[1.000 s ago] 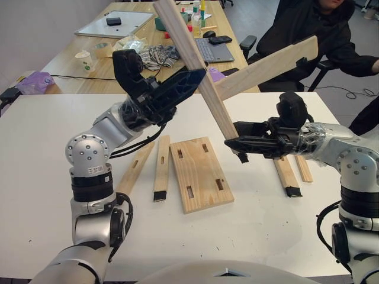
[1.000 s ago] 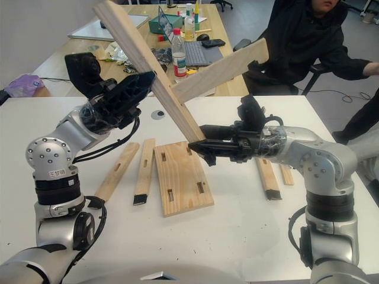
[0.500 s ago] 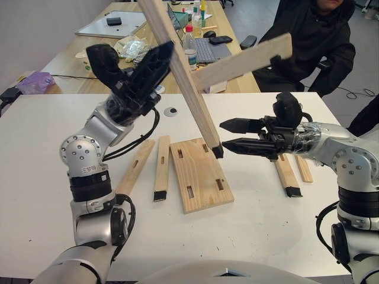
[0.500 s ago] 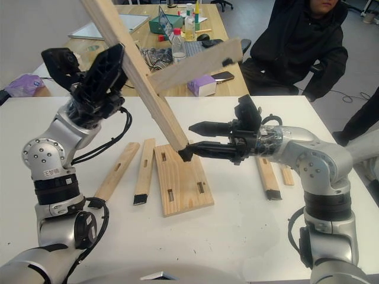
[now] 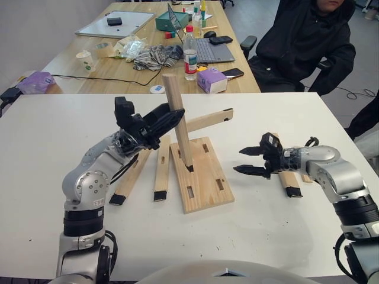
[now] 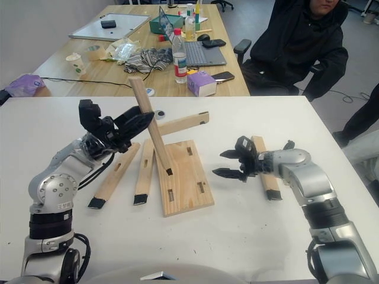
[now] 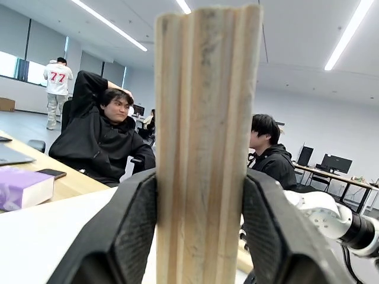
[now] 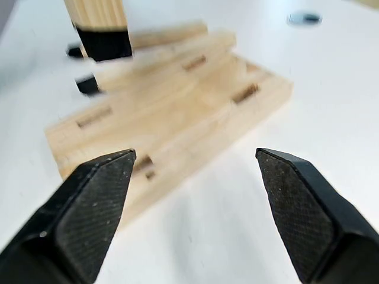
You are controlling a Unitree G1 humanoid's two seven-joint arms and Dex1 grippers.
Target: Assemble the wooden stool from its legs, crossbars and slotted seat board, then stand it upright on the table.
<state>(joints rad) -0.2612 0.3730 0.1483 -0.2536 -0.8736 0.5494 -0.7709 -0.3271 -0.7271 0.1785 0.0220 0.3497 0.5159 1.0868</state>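
Observation:
My left gripper (image 5: 159, 121) is shut on a wooden leg (image 5: 177, 118), held steeply tilted with its black-capped foot (image 5: 189, 167) hanging above the slotted seat board (image 5: 204, 180). A crossbar (image 5: 207, 120) sticks out of that leg toward the right. In the left wrist view the leg (image 7: 204, 148) sits between both fingers (image 7: 133, 231). My right gripper (image 5: 247, 160) hovers open just right of the board, holding nothing; its wrist view faces the seat board (image 8: 177, 118) and the leg's foot (image 8: 103, 41). Two loose legs (image 5: 161, 165) (image 5: 131, 174) lie left of the board.
More wooden pieces (image 5: 288, 182) lie under my right forearm. A small round disc (image 5: 157, 89) sits near the table's far edge. Behind is a second table with a bottle (image 5: 190, 56), a laptop and clutter, and a seated person (image 5: 308, 41).
My right gripper opened, let go of the leg's lower end and drew back to the right. The left arm lowered the leg with its crossbar until the foot was just above the seat board.

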